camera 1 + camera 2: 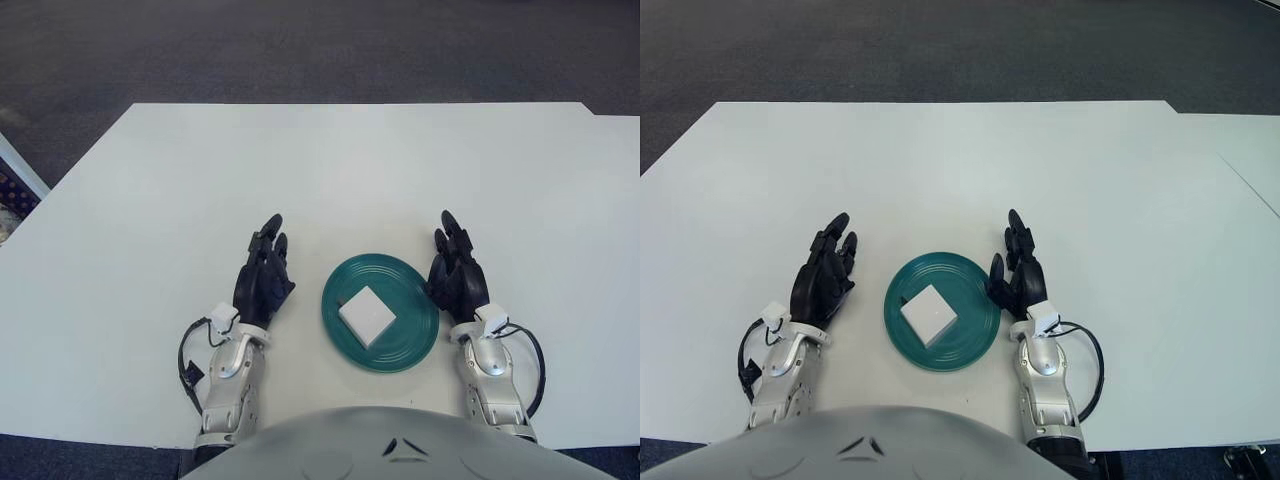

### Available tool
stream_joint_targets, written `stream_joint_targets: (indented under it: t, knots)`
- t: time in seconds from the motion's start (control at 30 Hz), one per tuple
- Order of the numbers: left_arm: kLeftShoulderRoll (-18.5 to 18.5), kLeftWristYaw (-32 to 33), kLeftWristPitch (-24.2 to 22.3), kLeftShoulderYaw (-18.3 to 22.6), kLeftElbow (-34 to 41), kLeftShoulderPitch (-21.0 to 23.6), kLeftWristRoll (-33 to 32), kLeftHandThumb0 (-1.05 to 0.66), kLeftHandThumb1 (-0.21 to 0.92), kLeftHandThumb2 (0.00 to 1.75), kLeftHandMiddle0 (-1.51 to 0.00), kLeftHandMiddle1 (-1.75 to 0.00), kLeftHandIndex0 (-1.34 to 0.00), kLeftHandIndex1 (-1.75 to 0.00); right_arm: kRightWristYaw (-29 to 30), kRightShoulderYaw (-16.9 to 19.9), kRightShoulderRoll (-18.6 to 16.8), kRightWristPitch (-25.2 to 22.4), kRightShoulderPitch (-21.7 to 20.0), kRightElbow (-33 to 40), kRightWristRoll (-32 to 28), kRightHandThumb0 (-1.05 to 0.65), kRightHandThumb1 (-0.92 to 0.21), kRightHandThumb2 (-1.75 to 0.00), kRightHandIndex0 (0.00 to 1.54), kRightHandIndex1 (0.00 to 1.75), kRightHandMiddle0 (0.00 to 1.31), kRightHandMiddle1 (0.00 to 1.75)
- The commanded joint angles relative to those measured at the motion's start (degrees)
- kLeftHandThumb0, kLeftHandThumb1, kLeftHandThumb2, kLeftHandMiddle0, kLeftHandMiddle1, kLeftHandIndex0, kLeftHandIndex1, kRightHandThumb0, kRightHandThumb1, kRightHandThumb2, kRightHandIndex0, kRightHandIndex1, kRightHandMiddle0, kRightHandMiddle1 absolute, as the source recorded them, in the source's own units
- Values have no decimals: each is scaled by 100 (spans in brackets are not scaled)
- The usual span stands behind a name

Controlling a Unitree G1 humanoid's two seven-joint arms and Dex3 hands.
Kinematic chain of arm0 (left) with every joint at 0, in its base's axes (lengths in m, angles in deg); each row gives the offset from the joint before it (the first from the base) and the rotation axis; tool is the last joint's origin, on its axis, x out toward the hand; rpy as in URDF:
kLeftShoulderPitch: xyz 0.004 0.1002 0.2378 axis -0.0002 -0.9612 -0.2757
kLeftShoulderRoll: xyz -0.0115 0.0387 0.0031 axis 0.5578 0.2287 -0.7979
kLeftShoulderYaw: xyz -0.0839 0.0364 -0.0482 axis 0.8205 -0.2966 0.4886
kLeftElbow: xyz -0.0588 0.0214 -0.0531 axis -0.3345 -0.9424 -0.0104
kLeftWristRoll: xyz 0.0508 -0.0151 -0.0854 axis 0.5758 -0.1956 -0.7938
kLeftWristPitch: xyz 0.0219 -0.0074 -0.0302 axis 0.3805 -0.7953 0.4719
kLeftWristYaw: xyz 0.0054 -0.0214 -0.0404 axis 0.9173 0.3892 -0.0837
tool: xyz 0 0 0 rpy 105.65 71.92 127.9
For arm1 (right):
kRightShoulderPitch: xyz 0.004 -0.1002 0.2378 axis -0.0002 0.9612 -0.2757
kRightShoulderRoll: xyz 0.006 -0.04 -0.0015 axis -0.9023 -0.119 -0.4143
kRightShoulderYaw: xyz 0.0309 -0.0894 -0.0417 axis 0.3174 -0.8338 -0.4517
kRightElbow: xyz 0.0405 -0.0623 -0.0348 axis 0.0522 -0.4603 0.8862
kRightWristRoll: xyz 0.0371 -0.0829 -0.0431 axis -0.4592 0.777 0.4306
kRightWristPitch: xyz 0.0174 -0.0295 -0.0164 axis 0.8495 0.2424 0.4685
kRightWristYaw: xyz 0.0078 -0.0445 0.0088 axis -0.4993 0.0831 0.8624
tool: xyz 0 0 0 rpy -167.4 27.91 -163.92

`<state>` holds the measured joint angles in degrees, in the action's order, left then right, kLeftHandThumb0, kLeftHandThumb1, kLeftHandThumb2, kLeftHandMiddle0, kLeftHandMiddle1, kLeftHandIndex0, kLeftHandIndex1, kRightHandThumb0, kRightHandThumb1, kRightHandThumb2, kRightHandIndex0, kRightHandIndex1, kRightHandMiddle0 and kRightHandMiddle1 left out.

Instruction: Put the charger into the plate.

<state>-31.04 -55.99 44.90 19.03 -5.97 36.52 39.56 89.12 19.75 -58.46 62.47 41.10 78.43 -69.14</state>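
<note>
Both hands flank the green plate [412, 345] on the white desk [330, 170], left hand [263, 283] and right hand [456, 275] with fingers extended, holding nothing; the white charger [366, 315] already sits in the plate, so the placement looks done.
</note>
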Motion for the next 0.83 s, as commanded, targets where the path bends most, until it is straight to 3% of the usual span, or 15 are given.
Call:
stream_joint_targets:
  t: [0.0,0.27,0.8]
  knots:
    - [-37,65,-237,-52,-144,-191,9,-87,92,93,-20,-1,0,-46,-44,71,26,-299,98,-226,-97,-80,-92,-95,5,0,0,16]
    - [-113,-13,-161,-32,-272,-120,-251,-86,92,91,-21,-1,0,-50,-2,171,14,-358,13,-339,-94,-80,-92,-94,5,0,0,16]
    - [-124,185,383,-148,-543,-41,136,-87,92,95,-15,0,0,-42,-84,509,112,-443,-197,-604,-329,-81,-92,-88,4,0,0,16]
